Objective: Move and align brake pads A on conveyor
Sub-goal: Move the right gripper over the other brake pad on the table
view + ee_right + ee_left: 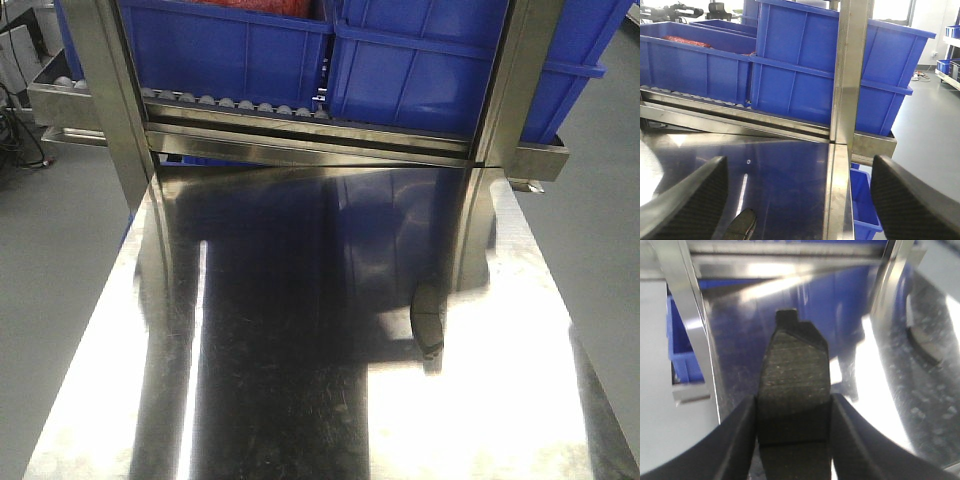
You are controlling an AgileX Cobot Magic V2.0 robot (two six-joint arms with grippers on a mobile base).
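Observation:
In the left wrist view my left gripper [794,407] is shut on a brake pad [795,370], a dark grey oblong that sticks out forward past the fingers, end tab up, held above the steel table. A second brake pad [923,344] lies on the table to its right. This pad [428,326] also shows in the front view, right of centre near the right post. My right gripper [797,200] is open and holds nothing, with a pad [742,227] lying on the table just inside its left finger. The conveyor is in view. Neither gripper appears in the front view.
The shiny steel table [300,420] ends at a sloped roller rack [240,106] carrying blue bins [420,70]. Two steel posts [500,150] [115,110] stand at the table's far corners. Another blue bin [862,210] sits below the table's right edge.

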